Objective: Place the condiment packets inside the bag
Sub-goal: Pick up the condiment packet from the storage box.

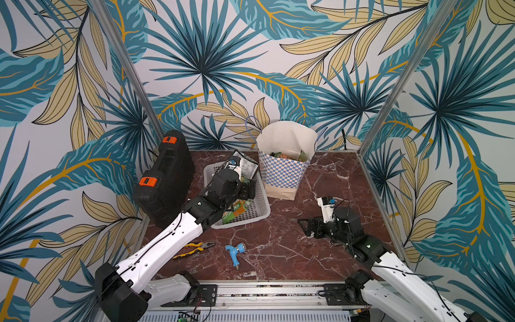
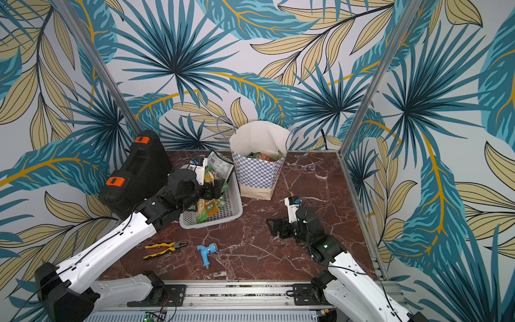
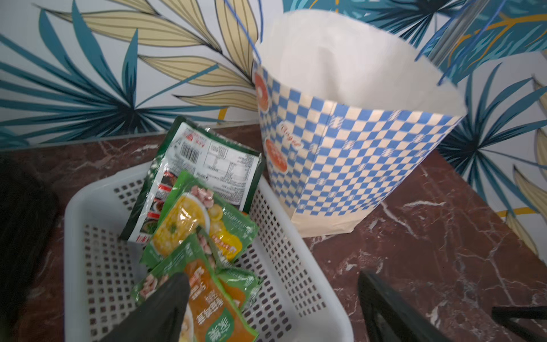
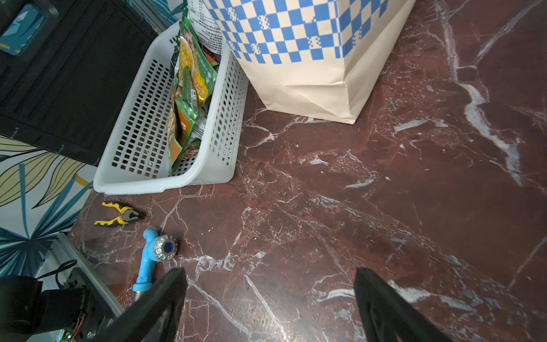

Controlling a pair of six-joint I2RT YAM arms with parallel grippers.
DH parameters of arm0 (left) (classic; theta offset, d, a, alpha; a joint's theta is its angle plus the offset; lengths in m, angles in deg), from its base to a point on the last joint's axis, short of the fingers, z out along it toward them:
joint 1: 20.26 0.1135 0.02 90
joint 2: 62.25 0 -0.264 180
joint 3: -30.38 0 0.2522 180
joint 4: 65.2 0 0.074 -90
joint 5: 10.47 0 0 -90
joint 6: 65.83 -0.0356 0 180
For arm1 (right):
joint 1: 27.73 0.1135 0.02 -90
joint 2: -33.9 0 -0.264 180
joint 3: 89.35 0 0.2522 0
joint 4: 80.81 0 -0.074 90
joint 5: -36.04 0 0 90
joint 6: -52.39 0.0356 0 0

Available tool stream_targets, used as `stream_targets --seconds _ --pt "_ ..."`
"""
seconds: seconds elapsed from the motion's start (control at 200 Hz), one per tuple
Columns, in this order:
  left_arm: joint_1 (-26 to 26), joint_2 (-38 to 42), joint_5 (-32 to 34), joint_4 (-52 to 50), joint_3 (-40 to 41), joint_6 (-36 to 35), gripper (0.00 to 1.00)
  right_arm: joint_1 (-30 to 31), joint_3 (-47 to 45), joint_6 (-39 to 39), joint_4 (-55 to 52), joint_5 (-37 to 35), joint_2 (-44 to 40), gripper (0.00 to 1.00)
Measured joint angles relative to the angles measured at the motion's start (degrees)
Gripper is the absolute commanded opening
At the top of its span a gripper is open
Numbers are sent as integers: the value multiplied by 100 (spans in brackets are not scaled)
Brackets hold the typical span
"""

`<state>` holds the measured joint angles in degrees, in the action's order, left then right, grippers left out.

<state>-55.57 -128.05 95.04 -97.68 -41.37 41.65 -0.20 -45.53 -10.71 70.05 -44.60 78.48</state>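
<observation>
The worktop (image 1: 278, 231) is taken up right of the basket (image 1: 245, 221). The open-topped bag (image 1: 281, 172) stands just beside it, a black case (image 1: 164, 178) crowds its other side; pliers (image 1: 195, 246) and a tap fitting (image 1: 234, 251) litter the front.

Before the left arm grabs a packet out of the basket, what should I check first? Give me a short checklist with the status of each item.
1. The bag stands upright with its mouth open: ok.
2. Several condiment packets lie in the basket, ready to pick: ok.
3. The left gripper is open above those packets: ok.
4. Its fingertip touches the top packet: no.
5. The right gripper is open and empty, apart from the bag and basket: ok.
6. The pliers and blue tap fitting lie off the route from basket to bag: ok.
</observation>
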Motion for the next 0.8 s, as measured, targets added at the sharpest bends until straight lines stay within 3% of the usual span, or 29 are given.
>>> stream_targets --seconds 0.135,0.34,0.801 --pt "280 369 313 474 817 52 100 74 114 33 203 151 385 88" --pt "1139 590 184 1322 2059 417 100 448 636 74 485 162 1202 83" --pt "1615 688 170 1947 2627 1331 100 1421 2367 11 831 -127 3523 75"
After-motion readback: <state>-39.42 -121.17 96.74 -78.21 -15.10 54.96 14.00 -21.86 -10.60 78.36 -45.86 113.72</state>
